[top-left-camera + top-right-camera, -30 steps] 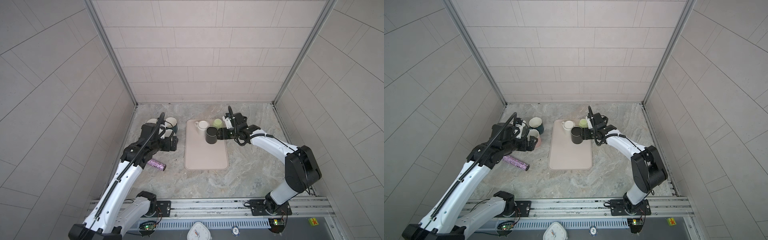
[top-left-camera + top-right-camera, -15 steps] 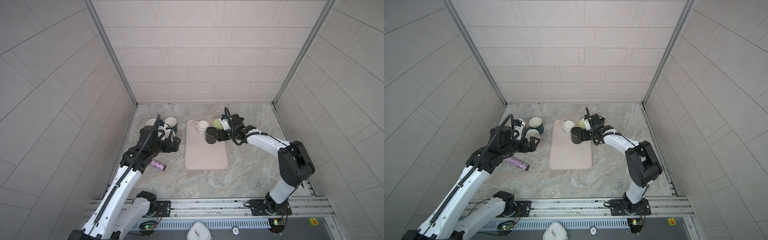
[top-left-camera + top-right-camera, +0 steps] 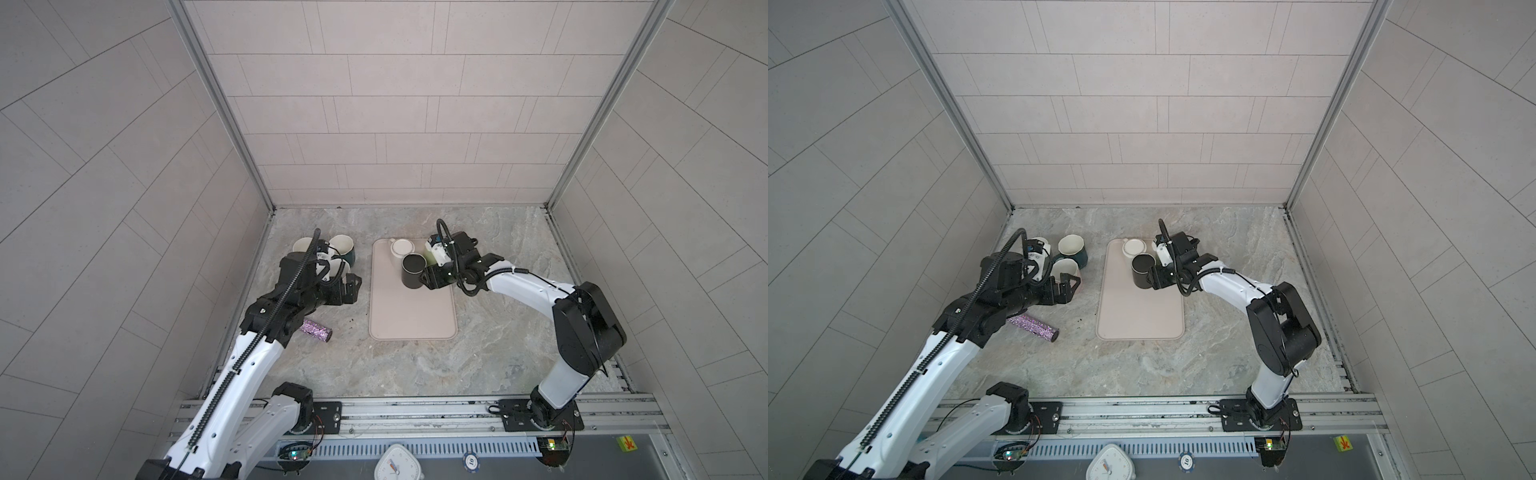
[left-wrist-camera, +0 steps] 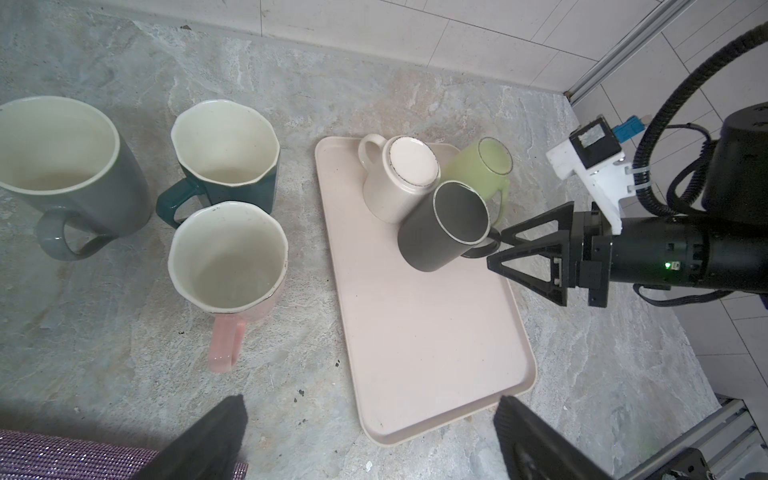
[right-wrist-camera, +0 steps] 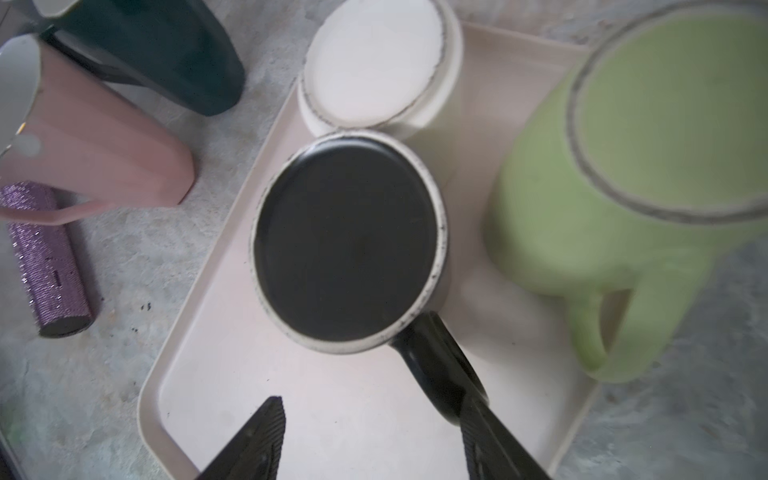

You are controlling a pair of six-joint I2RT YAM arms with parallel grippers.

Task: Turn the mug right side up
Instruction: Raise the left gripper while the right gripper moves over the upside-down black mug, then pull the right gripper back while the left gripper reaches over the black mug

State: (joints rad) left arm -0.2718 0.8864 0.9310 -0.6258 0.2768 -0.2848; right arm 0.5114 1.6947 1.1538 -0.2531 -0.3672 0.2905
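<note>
A black mug stands upside down on the beige tray, its flat base facing up in both top views. Its handle points at my right gripper. That gripper is open; one finger touches the handle, the other stands apart over bare tray. The left wrist view shows the jaws either side of the handle. My left gripper hangs open and empty over the table, left of the tray.
A white mug and a green mug stand upside down beside the black one. Upright grey, teal and pink mugs stand left of the tray. A purple glitter cylinder lies near the left arm.
My right gripper has edged in onto the black mug's handle and its jaws have narrowed a little. The left arm has shifted only slightly and stays open.
</note>
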